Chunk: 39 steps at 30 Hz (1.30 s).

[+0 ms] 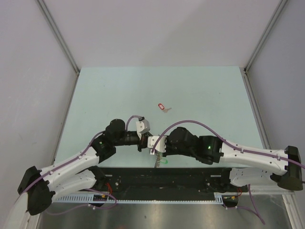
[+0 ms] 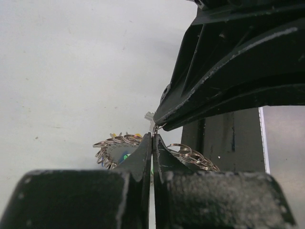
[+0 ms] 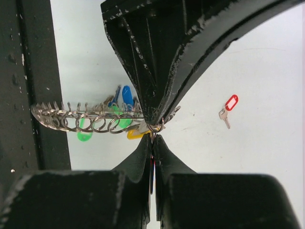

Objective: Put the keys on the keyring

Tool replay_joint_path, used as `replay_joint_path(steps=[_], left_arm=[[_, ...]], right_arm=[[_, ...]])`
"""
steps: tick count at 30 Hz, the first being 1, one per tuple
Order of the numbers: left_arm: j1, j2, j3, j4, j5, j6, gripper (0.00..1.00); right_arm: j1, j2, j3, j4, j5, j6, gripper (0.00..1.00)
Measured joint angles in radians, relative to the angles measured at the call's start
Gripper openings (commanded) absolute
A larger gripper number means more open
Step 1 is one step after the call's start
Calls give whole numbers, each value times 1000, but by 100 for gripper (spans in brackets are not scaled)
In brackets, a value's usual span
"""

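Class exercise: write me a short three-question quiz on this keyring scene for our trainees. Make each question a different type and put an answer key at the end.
1. True or false: the left tool and the right tool both stand wide open.
2. The one key lying alone on the table has a tag of which colour? A green, B red, C blue.
3. Fill in: the row of small split loops hangs on the ___, held between the two tools.
Key: 1 false, both are shut, tip to tip. 2 B. 3 keyring.
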Motion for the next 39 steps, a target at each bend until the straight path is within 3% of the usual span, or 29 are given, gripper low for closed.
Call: replay_joint_path(steps=[11, 26, 28, 29, 32, 39], left_arm=[[-3, -230, -159, 180, -172, -180, 0], [-47, -190, -373, 661, -349, -419, 1], [-47, -169, -381, 713, -360, -442, 12], [-47, -164, -385, 730, -364, -447, 26], [-47, -174, -389, 757, -391, -454, 39], [-30, -321, -333, 612, -411, -362, 52]], right_arm=[[41, -9, -7, 127, 64, 50, 0], [134, -13, -184, 455, 272, 94, 0], [134, -12, -188, 472, 277, 91, 0], [134, -12, -188, 475, 277, 89, 0], [127, -13, -188, 467, 251, 87, 0], [70, -14, -156, 248, 145, 63, 0]])
